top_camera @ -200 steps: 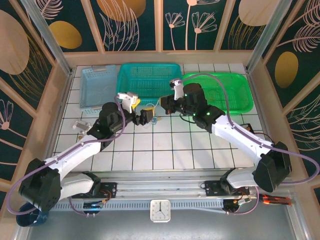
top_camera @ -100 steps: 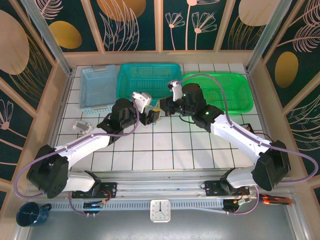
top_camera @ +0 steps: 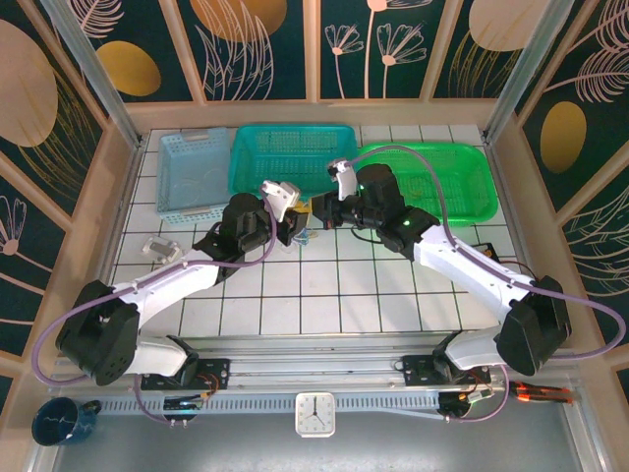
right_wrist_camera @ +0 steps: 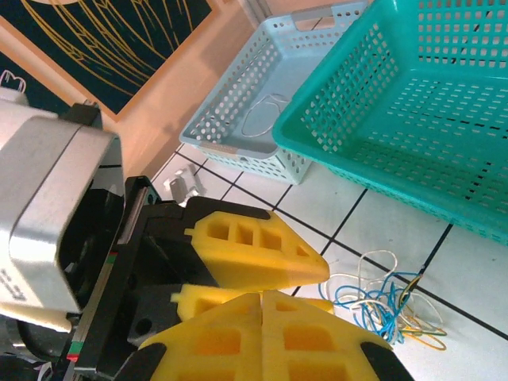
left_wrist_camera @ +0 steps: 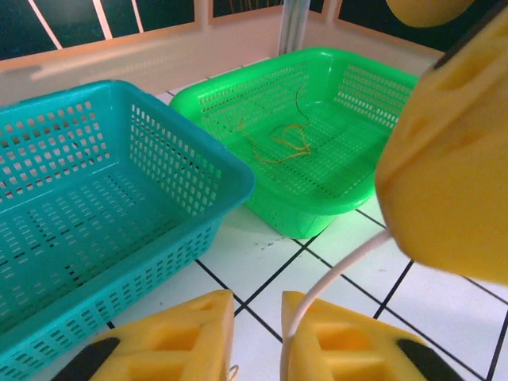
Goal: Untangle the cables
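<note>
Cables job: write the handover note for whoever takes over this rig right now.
Left tool: jaws narrow, a thin whitish cord between them; grip unconfirmed.
Right tool: shut; whether it holds a cord is hidden.
Knot of thin blue, whitish and yellowish cables: on the white tiles beside both tools.
Done: a yellow cord lies in the green plastic basket, a loose whitish cord in the pale blue basket.
Left: pull the knot apart.

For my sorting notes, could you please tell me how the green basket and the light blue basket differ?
The green basket holds a thin yellow cord; the light blue basket holds a whitish cord. The green basket is wider than the light blue basket and sits far right, not far left. Both are perforated plastic.
</note>
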`<state>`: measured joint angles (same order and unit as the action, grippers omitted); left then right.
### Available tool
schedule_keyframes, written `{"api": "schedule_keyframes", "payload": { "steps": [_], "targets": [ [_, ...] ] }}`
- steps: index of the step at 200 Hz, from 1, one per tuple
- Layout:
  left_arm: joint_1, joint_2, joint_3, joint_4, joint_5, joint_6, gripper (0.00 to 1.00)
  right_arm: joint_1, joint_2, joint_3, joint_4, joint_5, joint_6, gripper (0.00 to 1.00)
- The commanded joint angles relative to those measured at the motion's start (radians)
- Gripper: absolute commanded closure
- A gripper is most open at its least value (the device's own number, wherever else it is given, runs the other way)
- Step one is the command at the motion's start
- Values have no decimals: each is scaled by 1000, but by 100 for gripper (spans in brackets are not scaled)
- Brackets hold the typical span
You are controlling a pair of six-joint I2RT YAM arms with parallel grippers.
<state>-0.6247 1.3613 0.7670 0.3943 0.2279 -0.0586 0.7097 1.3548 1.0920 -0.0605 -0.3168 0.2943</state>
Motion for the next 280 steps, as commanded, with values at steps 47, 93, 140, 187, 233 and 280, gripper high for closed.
{"api": "schedule_keyframes", "payload": {
  "steps": [47, 93, 140, 187, 233, 280],
  "targets": [
    [-2, -8, 4, 77, 3, -50, 100, -11, -100, -23, 64, 8, 35, 71],
    [-2, -59, -6, 100, 12, -109, 100, -37, -196, -186, 171, 121, 50, 45],
    [-2, -90, 15, 90, 27, -169, 100, -32, -247, -420, 359, 181, -10, 41],
    [-2, -97, 56, 67, 33, -231, 100, 0, -204, -569, 554, 195, -70, 40],
    [-2, -99, 88, 61, 27, -297, 100, 21, -56, -548, 671, 182, -70, 40],
    [-2, -99, 110, 63, 28, -351, 100, 28, 87, -481, 754, 151, -56, 40]
  ]
}}
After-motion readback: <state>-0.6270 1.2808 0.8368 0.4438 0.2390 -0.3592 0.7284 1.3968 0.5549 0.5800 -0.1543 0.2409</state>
